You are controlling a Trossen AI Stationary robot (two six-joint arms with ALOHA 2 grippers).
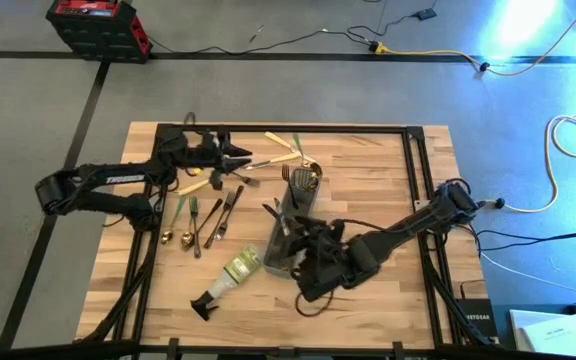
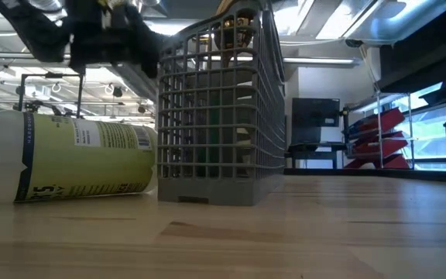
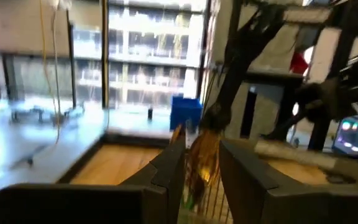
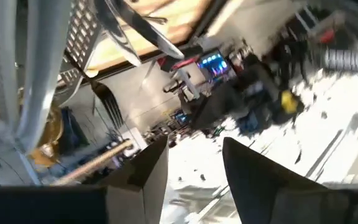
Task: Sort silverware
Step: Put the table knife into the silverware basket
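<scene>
My left gripper point(image 1: 246, 160) point(image 3: 202, 168) is raised over the table's far left part and part open and empty. The grey mesh caddy point(image 1: 280, 258) point(image 2: 215, 116) stands mid-table with gold pieces point(image 1: 308, 178) in its far end. My right gripper point(image 1: 293, 232) point(image 4: 194, 162) hovers over the caddy's middle, open and empty. Several forks and spoons point(image 1: 213, 215) lie flat on the wood left of the caddy. Cream-handled pieces point(image 1: 283, 140) lie near the far edge. My left gripper holds nothing between its two parted fingers. The fingers point level out toward the table's right and are lifted clear.
A clear spray bottle point(image 1: 233, 272) point(image 2: 68, 159) with a yellow-green label lies on its side just left of the caddy's near end, nozzle toward the near edge. A black frame rail point(image 1: 408, 160) runs along the table's right side. Bare wood lies right of the caddy.
</scene>
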